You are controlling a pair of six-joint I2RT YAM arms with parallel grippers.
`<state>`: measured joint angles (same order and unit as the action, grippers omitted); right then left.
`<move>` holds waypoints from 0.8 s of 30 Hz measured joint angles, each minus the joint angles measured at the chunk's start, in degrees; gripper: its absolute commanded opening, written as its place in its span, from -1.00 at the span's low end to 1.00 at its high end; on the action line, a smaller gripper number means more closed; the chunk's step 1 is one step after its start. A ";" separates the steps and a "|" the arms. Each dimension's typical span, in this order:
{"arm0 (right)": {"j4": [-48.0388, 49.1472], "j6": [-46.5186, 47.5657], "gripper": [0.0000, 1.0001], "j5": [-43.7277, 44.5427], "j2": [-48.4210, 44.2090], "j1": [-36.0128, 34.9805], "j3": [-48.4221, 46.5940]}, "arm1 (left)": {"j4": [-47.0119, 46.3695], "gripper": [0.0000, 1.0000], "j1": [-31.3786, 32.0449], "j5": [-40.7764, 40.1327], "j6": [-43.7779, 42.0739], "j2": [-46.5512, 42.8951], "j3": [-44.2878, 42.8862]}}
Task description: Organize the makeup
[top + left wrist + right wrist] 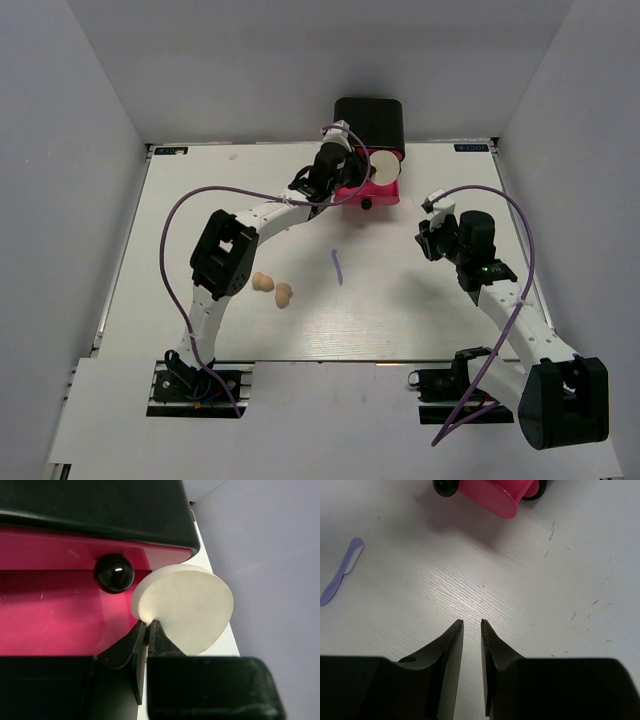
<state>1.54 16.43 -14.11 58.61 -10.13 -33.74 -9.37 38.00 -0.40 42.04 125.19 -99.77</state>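
Left end effector (pixel 147 625) pinches cream puff (pixel 187 610) at pink drawer (pixel 50 615).

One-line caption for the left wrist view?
Left gripper pinches a round cream puff beside the black knob of the pink drawer.

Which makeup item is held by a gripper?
The round cream puff, pinched at its edge by the left gripper; the peach sponges and purple stick lie on the table.
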 measured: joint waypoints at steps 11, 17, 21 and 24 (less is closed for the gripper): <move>0.02 -1.03 -0.47 -0.68 0.00 0.55 0.00 | 1.40 -0.82 0.76 -2.14 -0.15 2.23 -0.02; 0.02 -1.03 -0.47 -1.03 0.00 0.74 0.00 | 1.99 -0.58 1.29 -2.75 -0.24 3.54 -0.07; 0.02 -1.05 -0.47 -1.05 0.00 0.83 0.00 | 3.06 -0.21 1.40 -3.28 -0.55 3.93 -0.09; 0.02 -1.07 -0.47 -1.07 0.00 0.92 0.00 | 3.21 0.05 1.46 -3.63 -0.72 3.93 -0.13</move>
<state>1.56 15.35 -15.18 58.61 -9.21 -33.74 -6.15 39.46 -4.03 41.32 129.12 -99.90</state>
